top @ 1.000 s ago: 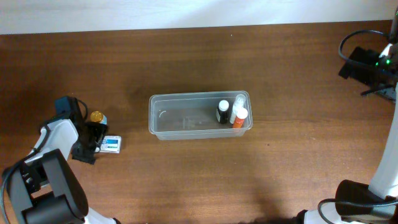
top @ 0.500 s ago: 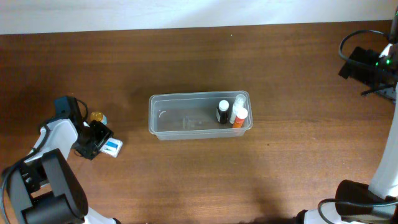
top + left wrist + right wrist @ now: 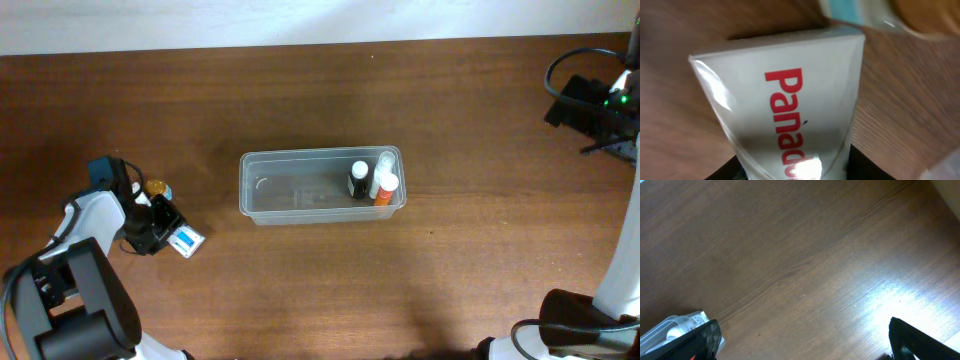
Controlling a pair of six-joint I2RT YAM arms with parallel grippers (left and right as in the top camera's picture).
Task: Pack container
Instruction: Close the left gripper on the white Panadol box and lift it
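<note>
Above brown tabletop point(image 3: 400, 100), jaws of left gripper point(image 3: 168, 233) clamp white red-lettered box point(image 3: 790, 110).

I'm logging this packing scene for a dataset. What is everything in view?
container: one, clear, table centre
black bottle: one, white cap, container's right end
white bottle: one, beside it
orange bottle: one, white cap, same end
box: one, white and blue with red lettering, far left
small jar: one, orange-brown top, near the box
table: one, brown wood
black unit: one, cabled, top right
left gripper: black, shut on the box
right gripper: black, open
</note>
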